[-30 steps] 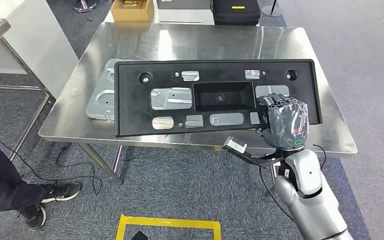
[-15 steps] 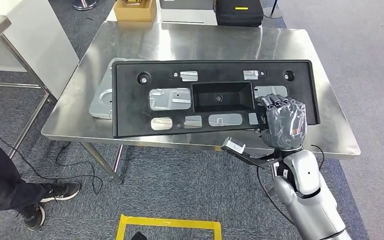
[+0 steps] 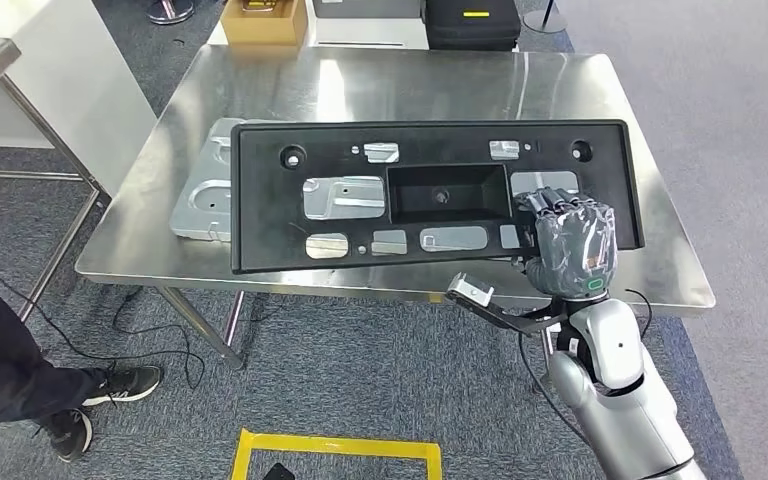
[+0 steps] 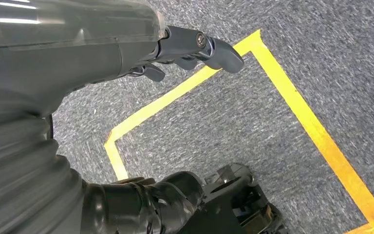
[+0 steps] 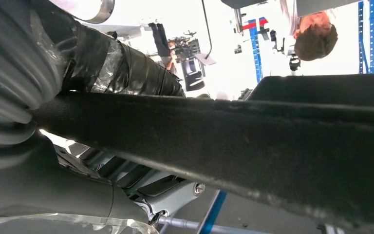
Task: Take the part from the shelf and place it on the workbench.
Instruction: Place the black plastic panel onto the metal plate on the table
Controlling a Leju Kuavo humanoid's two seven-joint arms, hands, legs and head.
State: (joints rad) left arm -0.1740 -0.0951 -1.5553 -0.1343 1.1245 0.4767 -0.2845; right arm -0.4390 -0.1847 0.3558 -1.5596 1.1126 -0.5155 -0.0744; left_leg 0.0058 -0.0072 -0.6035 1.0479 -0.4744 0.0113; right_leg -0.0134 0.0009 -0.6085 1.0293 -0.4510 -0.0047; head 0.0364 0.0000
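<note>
Above the surface's [image 3: 600,100] near edge was one black part [image 3: 270,215], overlapping one silver panel [image 3: 198,195] by the left edge. The left hand [image 4: 195,46] hung with fingers loosely apart, holding nothing. The right hand's [image 3: 572,250] fingers gripped the part's near-right rim; the far half stayed open.

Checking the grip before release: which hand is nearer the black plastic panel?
Right. The right hand grips the black plastic panel at its near right edge over the workbench; the left hand hangs over the carpet, away from it.
</note>
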